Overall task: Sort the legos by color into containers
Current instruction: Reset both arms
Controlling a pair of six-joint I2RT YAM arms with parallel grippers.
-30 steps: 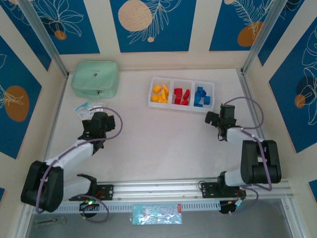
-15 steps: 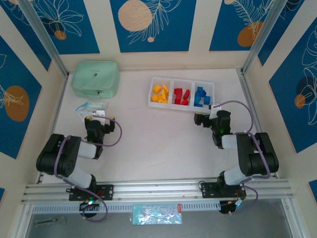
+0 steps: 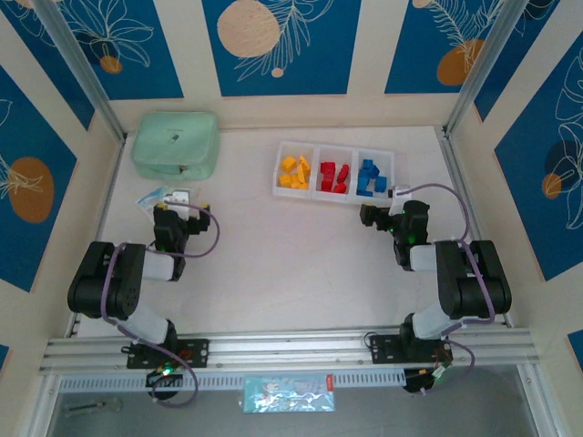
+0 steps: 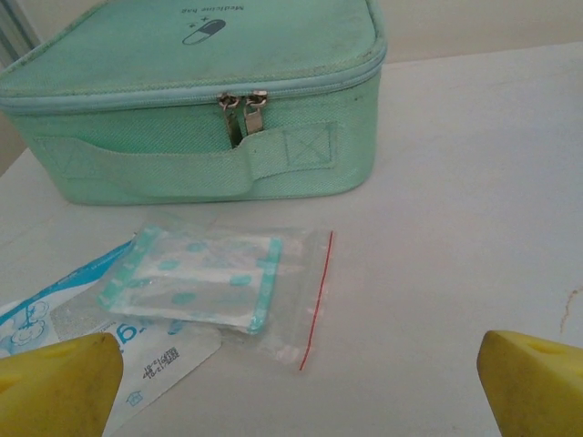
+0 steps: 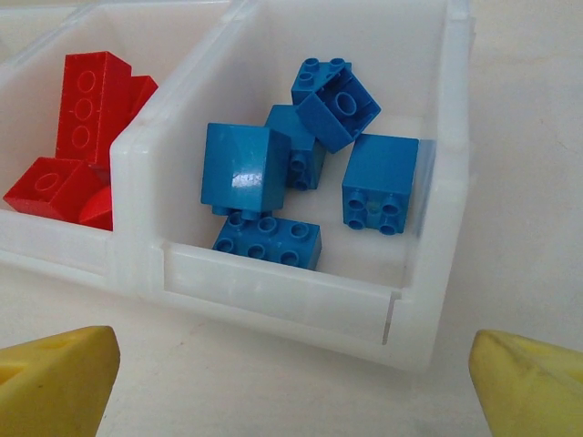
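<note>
Bricks of small toy plastic (image 3: 334, 177) sit inside the white plastic tray (image 3: 333, 147) at the far middle of the pale surface (image 3: 291, 264). Its three square compartments run in a row. Seen from above, the left one holds the yellow-orange pieces (image 3: 294, 171), the middle one the red (image 3: 334, 177), and the right one the blue (image 3: 372, 177). No colour looks mixed into another. I see no stray brick on the surface around the tray, so the sorting looks finished or very nearly so.

What remains, I judge, is a check and a clean retreat. Scan the open surface for any missed piece, and take the arm back away from the tray wall so that nothing is nudged or tipped.

The right wrist view shows several blue bricks (image 5: 301, 164) jumbled studs-up and on their sides. Red ones (image 5: 77, 137) lie past the divider, all below the translucent wall (image 5: 273, 296).

The right claw (image 3: 381, 214) hangs just before the blue compartment, spread wide and holding nothing. The left claw (image 3: 175, 209), also wide and empty, faces some clear plastic packets (image 4: 209, 282). Behind them sits a mint-green zippered fabric pouch (image 4: 191, 100), well apart from the tray.
</note>
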